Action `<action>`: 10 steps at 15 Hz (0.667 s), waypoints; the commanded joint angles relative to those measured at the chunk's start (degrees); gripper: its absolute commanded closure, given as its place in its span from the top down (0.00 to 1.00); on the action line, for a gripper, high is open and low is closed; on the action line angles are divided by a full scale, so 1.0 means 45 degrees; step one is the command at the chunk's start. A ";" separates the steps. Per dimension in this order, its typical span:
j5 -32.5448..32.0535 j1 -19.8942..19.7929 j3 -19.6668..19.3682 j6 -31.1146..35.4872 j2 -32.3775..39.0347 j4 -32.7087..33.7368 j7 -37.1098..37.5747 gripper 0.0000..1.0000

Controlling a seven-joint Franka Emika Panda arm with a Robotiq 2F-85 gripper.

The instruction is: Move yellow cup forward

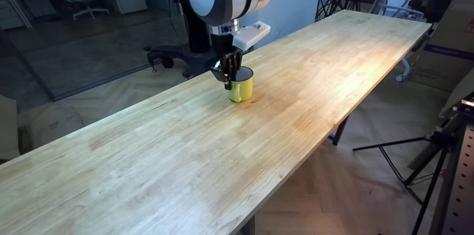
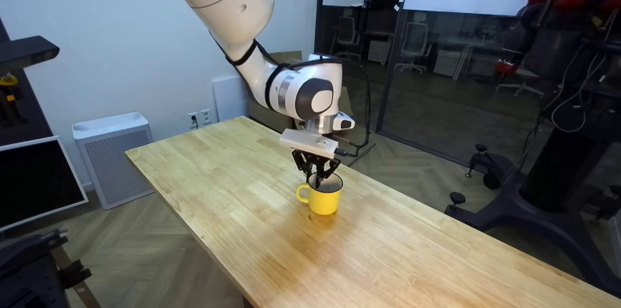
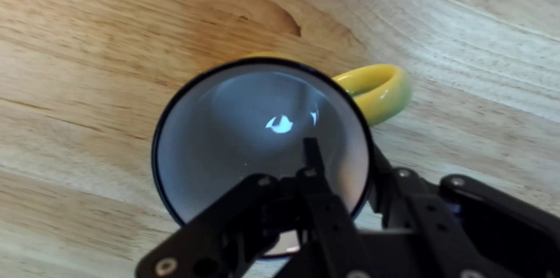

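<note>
The yellow cup (image 1: 246, 89) stands upright on the wooden table; it also shows in an exterior view (image 2: 324, 202) and the wrist view (image 3: 236, 138). It has a dark rim, a pale inside and a yellow handle (image 3: 389, 94). My gripper (image 3: 344, 150) points down over the cup wall near the handle. One finger is inside the cup and the other is outside, close against the wall. A gap shows between the inner finger and the wall, so the jaws are open around it. The outer fingertip is hidden behind the rim. The gripper also shows in both exterior views (image 1: 228, 84) (image 2: 314, 179).
The long wooden table (image 1: 177, 146) runs across the view, and its long edges lie on both sides of the cup. A dark wheeled stand (image 2: 529, 211) is beside the table. A tripod (image 1: 418, 161) stands on the floor off the opposite edge.
</note>
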 commanded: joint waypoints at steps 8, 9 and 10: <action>-0.0307 -0.0004 0.0222 -0.0725 0.0026 0.0220 -0.0643 0.11; -0.0300 -0.0038 0.0266 -0.0802 0.0027 0.0244 -0.0761 0.11; -0.0297 -0.0059 0.0287 -0.0841 0.0027 0.0257 -0.0818 0.11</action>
